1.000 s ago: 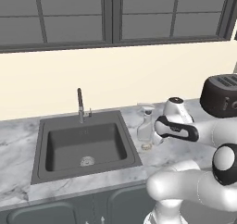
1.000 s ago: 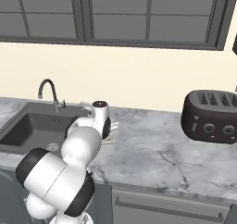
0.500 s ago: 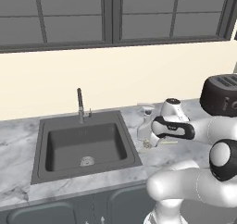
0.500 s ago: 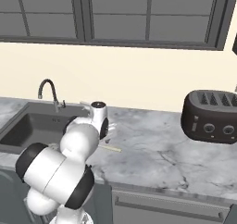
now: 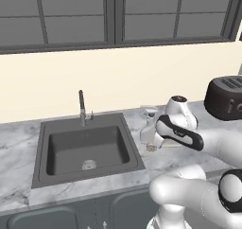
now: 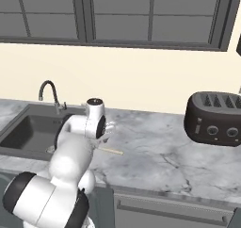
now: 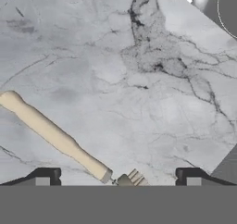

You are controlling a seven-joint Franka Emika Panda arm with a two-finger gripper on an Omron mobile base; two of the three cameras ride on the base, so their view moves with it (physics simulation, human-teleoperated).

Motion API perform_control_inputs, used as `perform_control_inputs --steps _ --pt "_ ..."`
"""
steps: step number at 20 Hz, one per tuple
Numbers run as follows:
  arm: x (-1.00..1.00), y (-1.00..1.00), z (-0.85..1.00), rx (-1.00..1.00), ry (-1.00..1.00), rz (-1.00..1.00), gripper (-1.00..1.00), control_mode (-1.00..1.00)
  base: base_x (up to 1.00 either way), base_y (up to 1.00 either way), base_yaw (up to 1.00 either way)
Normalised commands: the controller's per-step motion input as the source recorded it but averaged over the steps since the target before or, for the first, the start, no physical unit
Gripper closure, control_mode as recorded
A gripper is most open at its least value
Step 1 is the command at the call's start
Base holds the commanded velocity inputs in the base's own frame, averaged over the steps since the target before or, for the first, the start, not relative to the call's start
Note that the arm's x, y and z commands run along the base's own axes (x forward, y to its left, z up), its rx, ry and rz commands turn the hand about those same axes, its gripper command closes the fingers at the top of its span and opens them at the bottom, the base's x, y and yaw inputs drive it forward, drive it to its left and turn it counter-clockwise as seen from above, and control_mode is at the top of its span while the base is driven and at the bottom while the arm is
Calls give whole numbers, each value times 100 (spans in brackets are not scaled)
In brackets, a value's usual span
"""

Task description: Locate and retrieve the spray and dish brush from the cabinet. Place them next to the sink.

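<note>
The dish brush [image 7: 55,136] lies flat on the marble counter, its tan handle [image 6: 111,150] running away from the bristle head [image 5: 151,147]. My gripper [image 7: 118,178] hovers just above the brush head, open, with both fingertips [image 7: 44,177] wide apart and touching nothing. The pale spray [image 5: 148,127] stands upright beside the brush, just right of the sink [image 5: 85,150], and a round part of my body shows in a corner of the hand view. The cabinet is below the counter.
A dark toaster [image 6: 214,118] stands on the counter to the right. The slim faucet [image 5: 82,107] rises behind the basin. Bare marble [image 6: 164,161] stretches between the brush and the toaster. Window panes span the wall above.
The jaws went from partly closed to wide open, letting go of the dish brush, which now rests on the counter. The hand has lifted slightly.
</note>
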Motion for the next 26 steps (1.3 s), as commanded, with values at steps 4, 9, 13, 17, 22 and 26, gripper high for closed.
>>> perform_control_inputs --steps 4,9,13,17,22,26 --pt "-44 24 34 2 -5 1 -100 -100 0 0 0" --pt "-62 26 27 0 -14 -1 -100 -100 0 0 0" --pt "-65 28 27 0 -13 -3 -100 -100 0 0 0" --pt "-55 9 13 0 -7 -11 -100 -100 0 0 0" --pt "-43 0 14 1 0 -21 -100 -100 0 0 0" --pt "0 0 57 8 6 -27 -100 -100 0 0 0"
